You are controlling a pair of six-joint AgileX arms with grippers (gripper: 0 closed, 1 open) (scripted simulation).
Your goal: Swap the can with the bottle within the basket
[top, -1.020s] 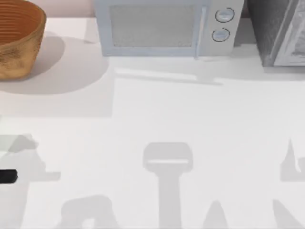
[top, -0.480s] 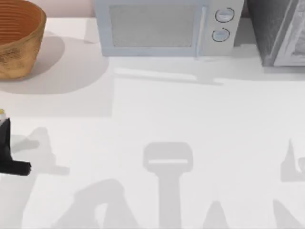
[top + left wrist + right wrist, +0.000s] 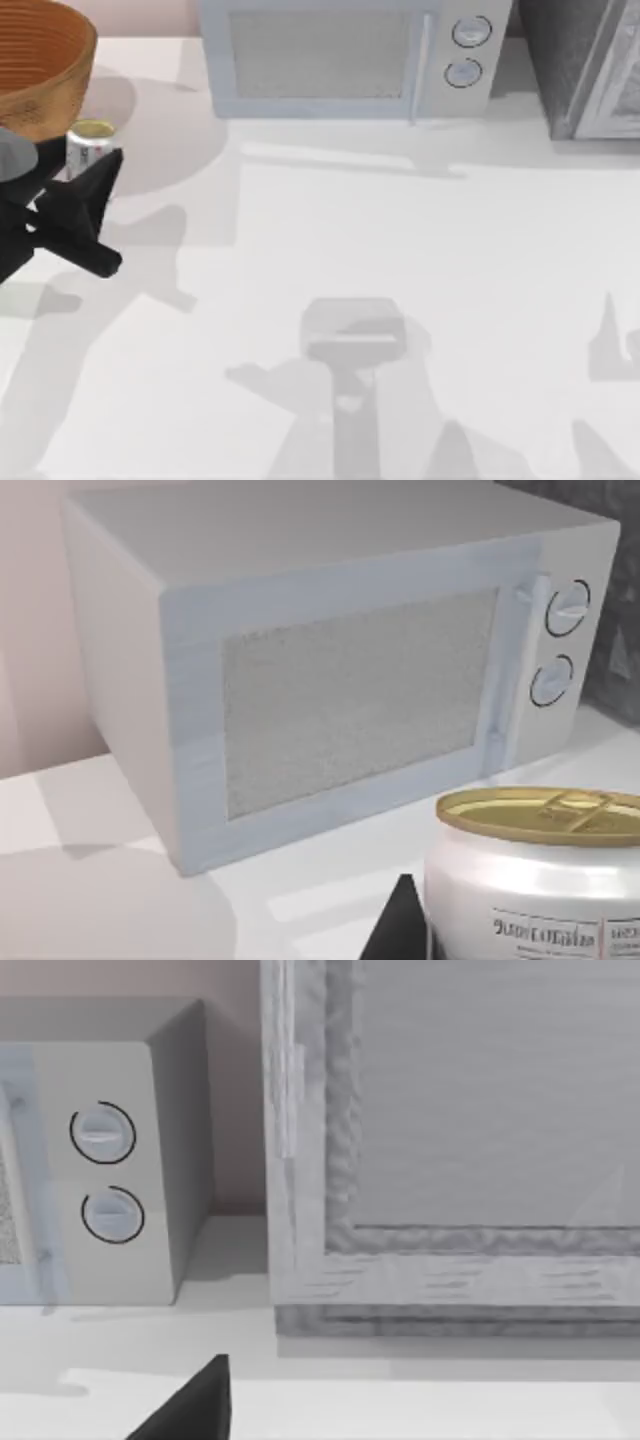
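Note:
The orange-brown woven basket [image 3: 45, 70] stands at the table's back left corner. Just in front of its right side is the small white can [image 3: 91, 143] with a dull gold top, held above the table by my left gripper [image 3: 88, 168], which is shut on it. In the left wrist view the can [image 3: 535, 880] sits close up, with one black fingertip [image 3: 398, 928] beside it. The bottle is out of view. A dark fingertip [image 3: 195, 1405] of my right gripper shows in the right wrist view.
A pale blue-grey microwave [image 3: 340, 60] stands at the back middle, right of the basket. A grey textured cabinet [image 3: 585, 70] fills the back right corner. The table's middle and front hold shadows of the arms.
My left arm has come in from the left edge and moved toward the back, bringing the can up next to the basket.

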